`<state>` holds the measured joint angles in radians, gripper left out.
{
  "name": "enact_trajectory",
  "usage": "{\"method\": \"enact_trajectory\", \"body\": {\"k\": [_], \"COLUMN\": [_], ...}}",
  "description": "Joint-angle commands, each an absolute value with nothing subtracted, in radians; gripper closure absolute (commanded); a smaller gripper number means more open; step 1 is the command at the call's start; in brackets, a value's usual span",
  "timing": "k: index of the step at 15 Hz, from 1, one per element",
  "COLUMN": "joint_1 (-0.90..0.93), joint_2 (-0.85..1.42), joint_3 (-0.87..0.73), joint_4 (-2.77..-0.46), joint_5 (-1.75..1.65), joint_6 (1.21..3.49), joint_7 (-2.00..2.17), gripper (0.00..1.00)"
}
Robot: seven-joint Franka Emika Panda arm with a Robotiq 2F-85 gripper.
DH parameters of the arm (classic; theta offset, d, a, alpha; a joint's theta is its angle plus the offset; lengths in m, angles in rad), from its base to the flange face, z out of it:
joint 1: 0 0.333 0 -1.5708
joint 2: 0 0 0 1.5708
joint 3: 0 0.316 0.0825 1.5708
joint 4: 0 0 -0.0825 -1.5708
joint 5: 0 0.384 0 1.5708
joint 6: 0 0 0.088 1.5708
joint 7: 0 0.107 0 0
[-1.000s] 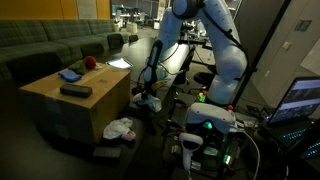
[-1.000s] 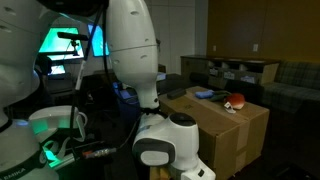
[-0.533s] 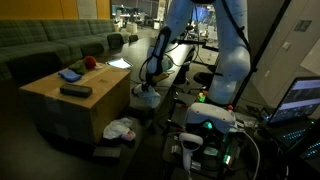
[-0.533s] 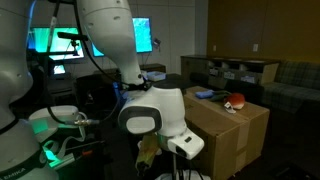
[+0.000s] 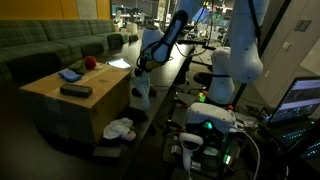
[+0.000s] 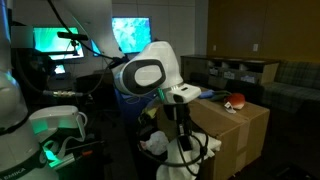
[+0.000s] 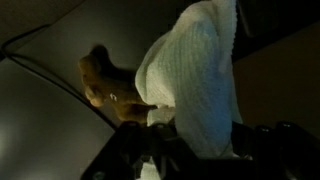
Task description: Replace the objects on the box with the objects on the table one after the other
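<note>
So far you have a white knitted cloth (image 7: 195, 80) clenched in the jaws, and the gripper (image 5: 140, 82) hangs just beside the box (image 5: 60, 115), near its upper edge. Nothing on the box looks swapped yet: the blue cloth (image 5: 70, 74), the red item (image 5: 90, 63) and the flat black object (image 5: 75, 91) all lie on its top. I judge you are early in the first exchange, with those three to clear and a white bundle (image 5: 120, 128) lying on the table by the box
</note>
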<state>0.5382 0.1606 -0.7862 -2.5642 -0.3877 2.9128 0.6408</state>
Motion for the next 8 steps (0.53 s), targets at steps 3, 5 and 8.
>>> {"method": "enact_trajectory", "body": {"k": [3,5,8], "joint_1": [0.748,0.608,0.495], "joint_2": [-0.041,-0.11,-0.179], "joint_3": [-0.876,-0.662,-0.456], "joint_4": [-2.424,-2.372,-2.3], "joint_5": [-0.732,-0.786,-0.734], "joint_6": [2.605,2.48,2.339], "joint_7": [1.008,1.077,1.077], "gripper": [0.95,0.95,0.95]}}
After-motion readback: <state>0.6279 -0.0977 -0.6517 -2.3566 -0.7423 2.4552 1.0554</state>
